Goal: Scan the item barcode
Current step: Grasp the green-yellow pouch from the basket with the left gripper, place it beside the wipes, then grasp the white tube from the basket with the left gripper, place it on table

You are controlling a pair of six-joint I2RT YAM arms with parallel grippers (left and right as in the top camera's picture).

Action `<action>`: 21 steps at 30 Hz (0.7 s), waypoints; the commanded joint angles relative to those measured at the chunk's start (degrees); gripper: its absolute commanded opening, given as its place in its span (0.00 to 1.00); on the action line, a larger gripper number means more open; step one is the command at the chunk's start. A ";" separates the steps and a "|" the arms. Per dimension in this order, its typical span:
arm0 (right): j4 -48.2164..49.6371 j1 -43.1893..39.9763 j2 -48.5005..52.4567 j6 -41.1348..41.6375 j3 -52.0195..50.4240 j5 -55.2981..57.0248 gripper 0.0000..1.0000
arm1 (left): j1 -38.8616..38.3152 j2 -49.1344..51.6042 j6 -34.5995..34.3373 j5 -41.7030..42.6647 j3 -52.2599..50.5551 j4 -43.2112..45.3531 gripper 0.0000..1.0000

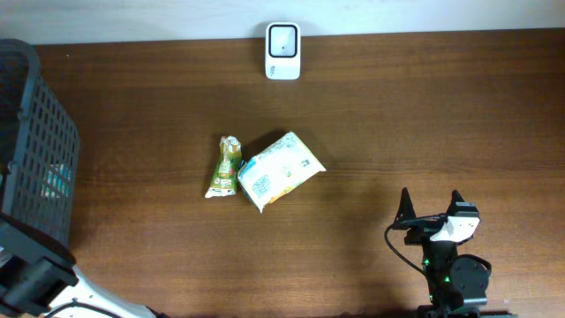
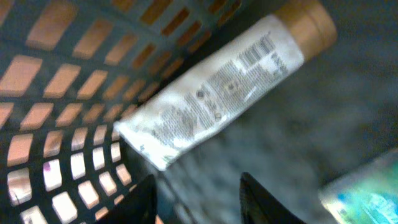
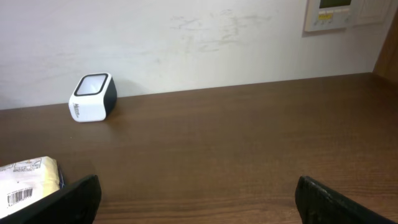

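From my station, the left claw hung inside the dark mesh basket at the left end of the bench. Its two dark fingers stood partly apart, with only the basket floor showing between them, so it held nothing. Just beyond the fingertips lay the white tube with a tan cap. It lay slanted against the basket's wall, cap end away from the claw, and touched neither finger. A barcode showed on the tube's upper face near the cap, though the left wrist view was blurred and I could not read the print. The corner of a teal packet lay on the basket floor to the right of the claw, apart from the tube.

The right claw sat over the near right part of the bench, spread as wide as I ever saw it and empty. It pointed toward the back wall.

The scanner, a small white box with a dark window, stood at the far edge of the bench near the middle, well apart from both claws. Near the middle of the bench lay a green pouch and a white packet, touching side by side. A barcode showed on the packet's end in the right wrist view.
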 commanded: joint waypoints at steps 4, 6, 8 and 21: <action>-0.04 -0.33 -0.37 0.09 -0.48 0.66 0.99 | 0.46 2.58 14.03 3.10 -4.92 9.57 0.60; -0.04 -0.33 -0.37 0.09 -0.48 0.66 0.99 | 0.46 4.68 14.05 3.04 -4.92 9.57 0.67; -0.04 -0.33 -0.37 0.09 -0.48 0.66 0.99 | 0.46 6.99 16.96 2.86 -4.92 9.55 0.72; -0.04 -0.33 -0.37 0.09 -0.48 0.66 0.99 | 0.42 12.50 22.91 -1.70 -4.92 16.00 0.72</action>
